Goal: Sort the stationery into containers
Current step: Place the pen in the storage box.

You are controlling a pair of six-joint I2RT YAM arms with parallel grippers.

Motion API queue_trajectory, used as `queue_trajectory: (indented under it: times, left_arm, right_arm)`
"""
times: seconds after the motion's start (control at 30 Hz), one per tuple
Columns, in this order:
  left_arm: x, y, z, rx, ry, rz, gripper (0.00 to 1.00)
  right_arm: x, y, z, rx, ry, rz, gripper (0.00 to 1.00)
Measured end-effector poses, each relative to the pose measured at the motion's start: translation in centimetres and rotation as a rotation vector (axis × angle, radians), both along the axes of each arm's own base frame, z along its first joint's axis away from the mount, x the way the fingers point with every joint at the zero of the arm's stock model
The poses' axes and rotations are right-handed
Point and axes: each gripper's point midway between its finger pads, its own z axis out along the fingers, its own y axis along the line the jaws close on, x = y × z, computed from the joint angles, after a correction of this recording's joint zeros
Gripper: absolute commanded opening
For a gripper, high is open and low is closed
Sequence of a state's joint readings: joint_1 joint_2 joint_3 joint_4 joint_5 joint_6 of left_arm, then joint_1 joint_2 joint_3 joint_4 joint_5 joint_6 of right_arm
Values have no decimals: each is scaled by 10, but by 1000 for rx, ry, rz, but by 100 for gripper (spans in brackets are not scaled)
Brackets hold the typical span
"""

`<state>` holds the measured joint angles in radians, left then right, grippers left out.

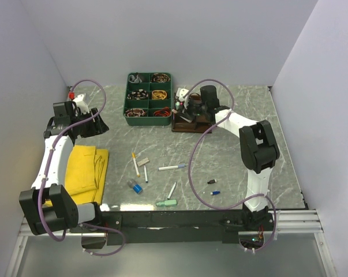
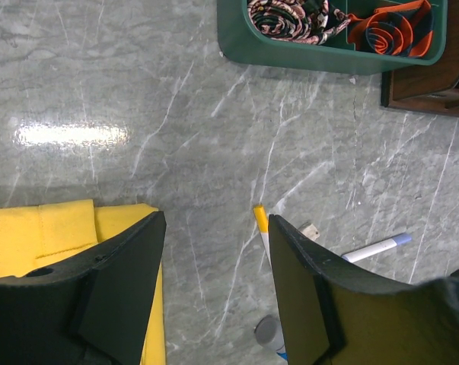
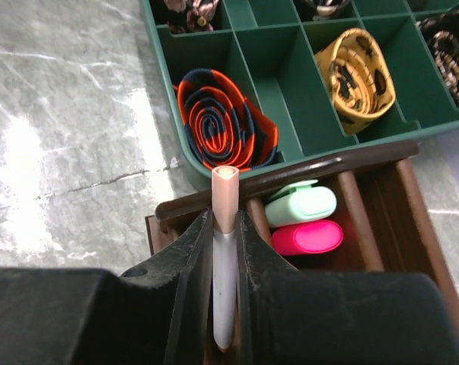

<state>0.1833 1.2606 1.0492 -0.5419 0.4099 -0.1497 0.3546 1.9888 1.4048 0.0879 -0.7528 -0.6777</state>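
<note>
My right gripper [image 3: 224, 222] is shut on a white pen [image 3: 223, 258] with a pale pink cap, held slanted over the left end of the dark brown wooden organiser [image 3: 290, 173]. A mint highlighter [image 3: 301, 205] and a pink highlighter [image 3: 309, 237] stand in that organiser [image 1: 188, 122]. My left gripper [image 2: 214, 239] hangs open above bare table, with nothing between its fingers. A yellow-tipped pen [image 2: 259, 217], a blue-capped pen [image 2: 377, 247] and a grey-ended marker [image 2: 269, 333] lie below it. More pens [image 1: 172, 190], a mint highlighter [image 1: 167, 202] and small bits [image 1: 211, 182] are scattered mid-table.
A green tray [image 1: 127, 98] of rolled ties stands directly left of the organiser, at the back. A folded yellow cloth [image 1: 84, 170] lies at the left, beside my left gripper [image 1: 97, 126]. White walls close in the table on three sides.
</note>
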Motion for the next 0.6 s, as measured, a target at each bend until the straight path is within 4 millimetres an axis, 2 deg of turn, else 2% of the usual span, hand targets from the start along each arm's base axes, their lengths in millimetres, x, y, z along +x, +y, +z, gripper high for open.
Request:
queue_trajectory:
  times: [0.03,0.13,0.23,0.47,0.6]
  left_arm:
    - [0,0,0,0,0,0,62]
    - [0,0,0,4,-1,-1,62]
    - [0,1,0,6,0,1,62]
    - [1,0,6,3,-23,0,62]
    - [1,-2,19,0,-73,-6,63]
  right_arm:
    - [0,0,-2,-3,4,-1,18]
    - [1,-1,-4,-10,5,-5,30]
    - [1,-2,-4,-14,0,-7,38]
    - [-8,-7,-2,-27,14,-27,42]
    - [-21,-13,17,-31,8,-40,43]
